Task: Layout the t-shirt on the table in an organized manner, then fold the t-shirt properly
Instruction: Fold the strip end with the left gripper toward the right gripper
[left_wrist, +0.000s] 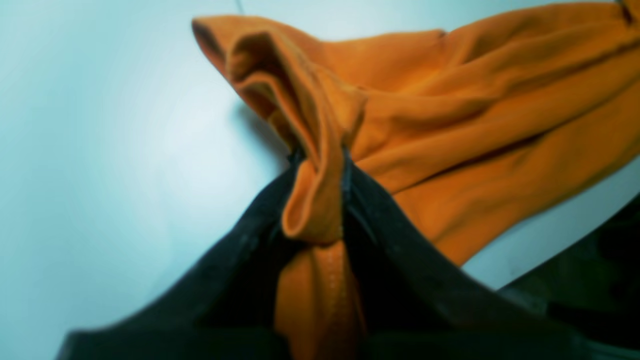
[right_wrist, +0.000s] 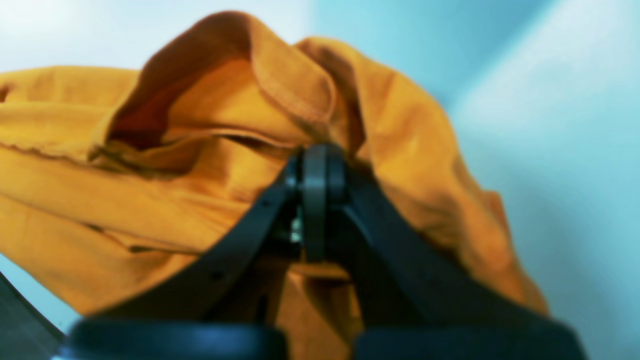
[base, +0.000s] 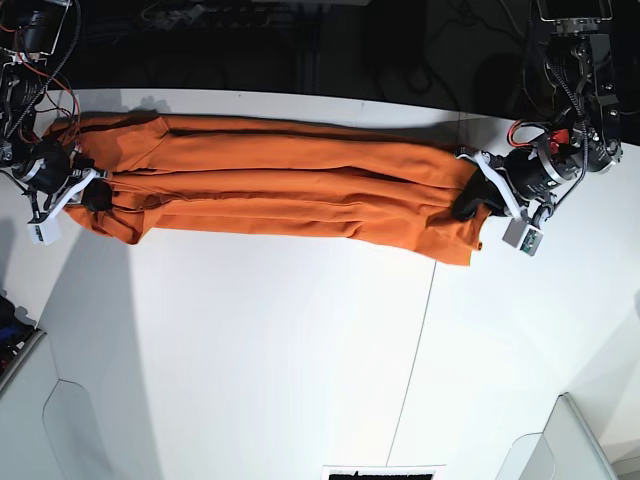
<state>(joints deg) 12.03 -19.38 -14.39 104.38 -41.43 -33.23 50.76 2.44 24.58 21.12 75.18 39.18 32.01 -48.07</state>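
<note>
1. The t-shirt (base: 290, 195) lies along the far side of the desk (base: 300, 350), pulled out into a long, narrow, wrinkled band between your two arms, lengthwise folds running through it. It is not spread flat yet.

2. Your left gripper (left_wrist: 320, 160) has its jaws pinching a bunched fold of orange cloth; in the left wrist view the cloth passes right between them. In the base view this is the arm at the band's right end (base: 470, 200).

3. Your right gripper (right_wrist: 315, 165) has its jaws pressed together, cloth crumpled up against the tips. The view is too blurred to show how much cloth is caught there. In the base view it sits at the band's left end (base: 95, 195).

4. Risk: pull the two ends further apart and the thinner pinch may slip, most likely the right one, dropping that end in a heap.

5. Risk: each grip looks to hold a gathered wad, not a single edge. Lay it down like this and the lengthwise folds will likely stay, giving you a rope, not a flat shirt.

6. Risk: the band lies close to the desk's far edge; drifting further back could let cloth hang off.

7. Containers: none hold anything that matters here. Grey shapes show at the near corners of the base view, but I cannot tell what they are.
</note>
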